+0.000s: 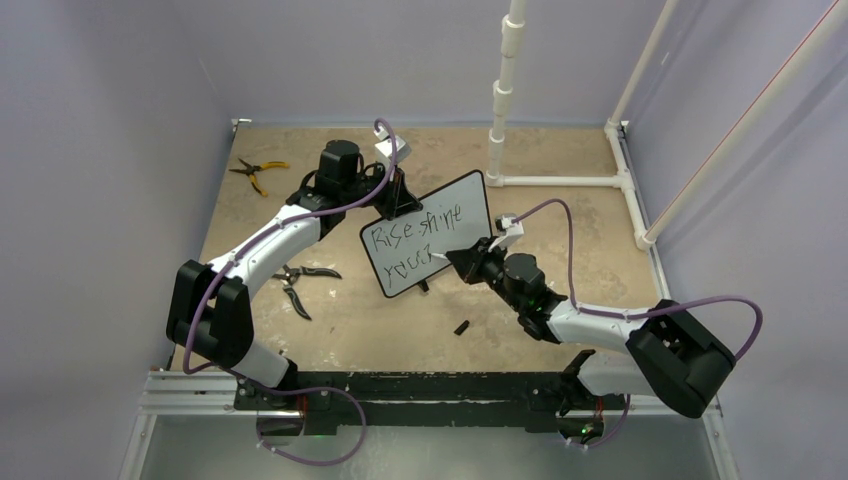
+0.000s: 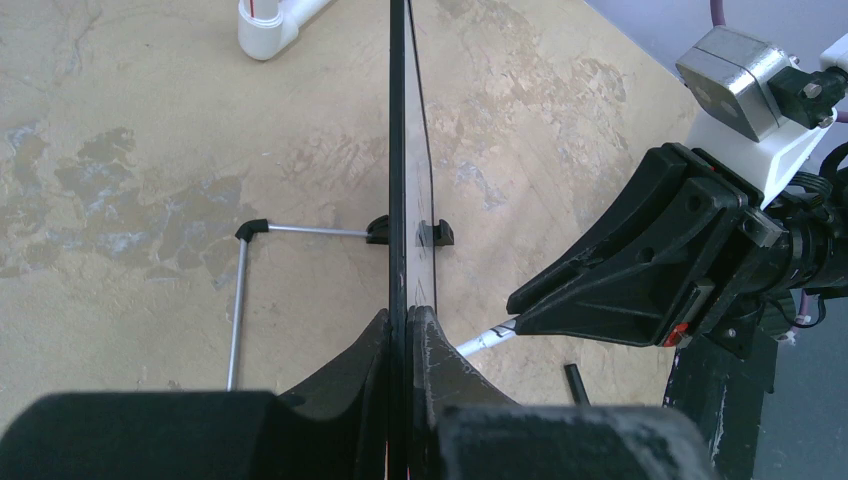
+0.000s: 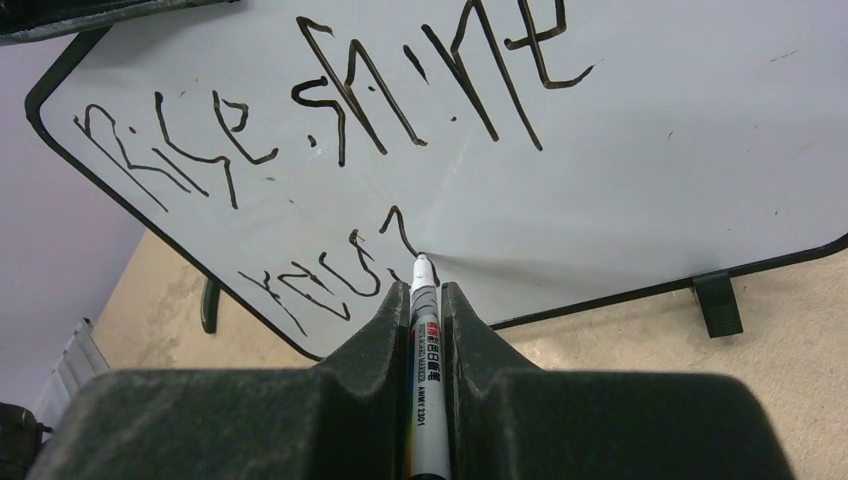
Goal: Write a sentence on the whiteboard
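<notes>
The whiteboard [image 1: 455, 205] stands tilted at mid-table, its black feet near the tabletop. The sentence [image 1: 415, 232] on it reads "Rise shine" with "your" below. My left gripper [image 1: 393, 205] is shut on the board's upper left edge. In the left wrist view the board [image 2: 400, 150] runs edge-on between the shut fingers [image 2: 408, 325]. My right gripper [image 1: 455, 257] is shut on a white marker [image 3: 427, 340], whose tip touches the board [image 3: 650, 150] just after "your" [image 3: 330, 285]. The right gripper [image 2: 640, 290] and the marker [image 2: 490, 338] also show in the left wrist view.
Yellow-handled pliers [image 1: 255, 170] lie at the back left. Black pliers [image 1: 300, 280] lie left of the board. A small black cap [image 1: 462, 327] lies in front of it. A white PVC pipe frame [image 1: 560, 181] stands at the back right. Walls enclose the table.
</notes>
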